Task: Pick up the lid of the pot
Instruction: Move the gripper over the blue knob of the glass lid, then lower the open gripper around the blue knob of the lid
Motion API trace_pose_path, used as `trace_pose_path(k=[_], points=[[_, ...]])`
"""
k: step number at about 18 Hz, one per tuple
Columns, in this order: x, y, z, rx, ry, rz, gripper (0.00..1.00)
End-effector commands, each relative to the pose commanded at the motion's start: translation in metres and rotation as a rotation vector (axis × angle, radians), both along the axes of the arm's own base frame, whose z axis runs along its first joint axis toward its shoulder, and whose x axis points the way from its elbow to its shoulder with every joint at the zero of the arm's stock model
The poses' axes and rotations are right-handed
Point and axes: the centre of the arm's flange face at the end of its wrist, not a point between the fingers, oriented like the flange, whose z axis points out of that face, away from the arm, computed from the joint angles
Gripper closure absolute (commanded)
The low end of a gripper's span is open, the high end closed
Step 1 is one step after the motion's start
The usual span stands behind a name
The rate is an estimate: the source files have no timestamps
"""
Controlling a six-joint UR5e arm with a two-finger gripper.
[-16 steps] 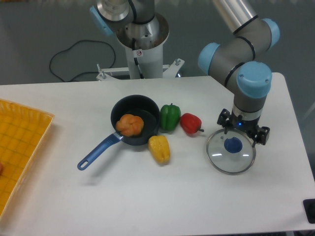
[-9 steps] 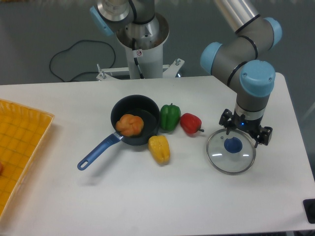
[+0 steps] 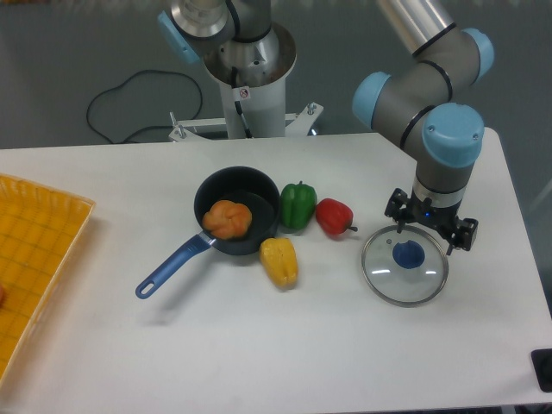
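1. White table (image 3: pixel 259 354), cropped at the bottom.
2. Pincer (image 3: pixel 423 238), fingers spread apart, above the lid; arm cut off up top.
3. Clear lid (image 3: pixel 390 280) on the table, far rim partly hidden.
4. Yellow crate (image 3: pixel 53 259), cropped left.

Black frying pan (image 3: pixel 202 204) with blue handle (image 3: pixel 173 269), containing a bread bun (image 3: pixel 226 220); green bell pepper (image 3: pixel 297 206) just beside its rim; red bell pepper (image 3: pixel 334 216) to the right; yellow bell pepper (image 3: pixel 279 262) nearer the viewer; orange crate (image 3: pixel 65 250) at left.
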Motion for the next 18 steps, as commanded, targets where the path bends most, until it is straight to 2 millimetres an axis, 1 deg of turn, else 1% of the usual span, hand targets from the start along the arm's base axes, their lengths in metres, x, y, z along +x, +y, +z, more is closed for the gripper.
trace_pose_path(k=[2, 4, 7, 13, 18], points=[[-0.004, -0.004, -0.007, -0.004, -0.01, 0.008, 0.0], [-0.013, -0.008, -0.012, -0.003, -0.007, 0.014, 0.0], [-0.019, -0.008, -0.03, -0.003, -0.012, 0.023, 0.0], [-0.014, -0.004, -0.038, 0.034, -0.046, 0.048, 0.0], [-0.003, -0.003, -0.05, 0.028, -0.074, 0.085, 0.0]])
